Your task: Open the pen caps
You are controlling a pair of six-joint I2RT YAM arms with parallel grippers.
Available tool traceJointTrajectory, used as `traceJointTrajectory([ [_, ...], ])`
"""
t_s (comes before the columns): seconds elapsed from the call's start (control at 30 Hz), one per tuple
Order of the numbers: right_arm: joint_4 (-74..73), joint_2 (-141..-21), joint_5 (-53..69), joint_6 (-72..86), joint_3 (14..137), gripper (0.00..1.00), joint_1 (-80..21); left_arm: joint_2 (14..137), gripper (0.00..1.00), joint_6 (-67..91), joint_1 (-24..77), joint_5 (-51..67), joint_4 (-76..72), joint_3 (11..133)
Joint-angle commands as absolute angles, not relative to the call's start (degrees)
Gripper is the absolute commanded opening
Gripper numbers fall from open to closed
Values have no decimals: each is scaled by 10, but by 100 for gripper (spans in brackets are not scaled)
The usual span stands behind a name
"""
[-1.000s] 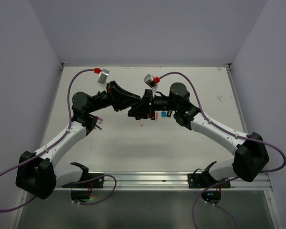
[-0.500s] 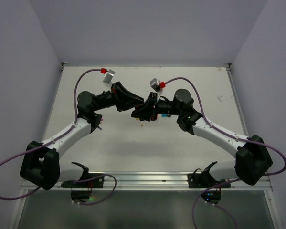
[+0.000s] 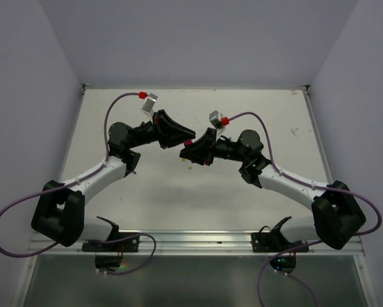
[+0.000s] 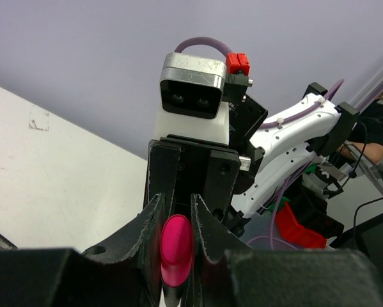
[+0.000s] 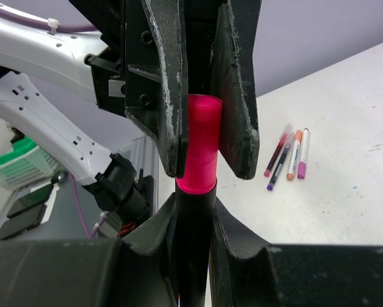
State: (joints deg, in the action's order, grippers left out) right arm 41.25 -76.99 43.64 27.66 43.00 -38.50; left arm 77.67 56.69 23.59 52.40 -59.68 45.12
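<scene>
— Can anything pass between your pincers?

— No. My left pincer (image 4: 176, 210) and right pincer (image 5: 192, 214) meet tip to tip above the middle of the desk (image 3: 274, 115), with the pink cap (image 5: 201, 141) and black pen (image 5: 192, 256) bridging them. Loose pens (image 5: 287, 157) lie on the desk. Its far corners are bare.

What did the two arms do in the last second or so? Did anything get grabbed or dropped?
Both arms shifted toward the robot's right: the left tool reached further across, the right tool drew back. No visible grab or release. The tools stay nose to nose above the table; now the left clamps the pink cap, the right the black pen body, cap still on.
</scene>
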Motion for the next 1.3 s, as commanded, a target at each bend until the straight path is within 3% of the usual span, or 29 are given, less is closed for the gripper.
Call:
traceJointTrajectory([
  [0.0, 355, -792, 567, 313, 349, 0, -399, 759, 0, 570, 195, 295, -771, 526],
  [0.4, 366, -745, 550, 336, 327, 0, -386, 743, 1, 598, 158, 332, -781, 478],
  [0.47, 361, -742, 555, 336, 327, 0, -382, 737, 14, 609, 149, 351, -774, 468],
  [0.53, 359, -742, 559, 340, 331, 0, -379, 731, 34, 615, 144, 371, -771, 460],
  [0.57, 358, -741, 559, 340, 331, 0, -379, 729, 34, 614, 143, 375, -764, 459],
  [0.8, 311, -727, 559, 319, 367, 0, -380, 699, 66, 595, 143, 415, -679, 457],
  [0.97, 320, -715, 539, 334, 409, 0, -380, 680, 76, 601, 146, 442, -652, 430],
  [1.27, 363, -723, 493, 357, 476, 0, -379, 645, 79, 578, 192, 421, -613, 382],
])
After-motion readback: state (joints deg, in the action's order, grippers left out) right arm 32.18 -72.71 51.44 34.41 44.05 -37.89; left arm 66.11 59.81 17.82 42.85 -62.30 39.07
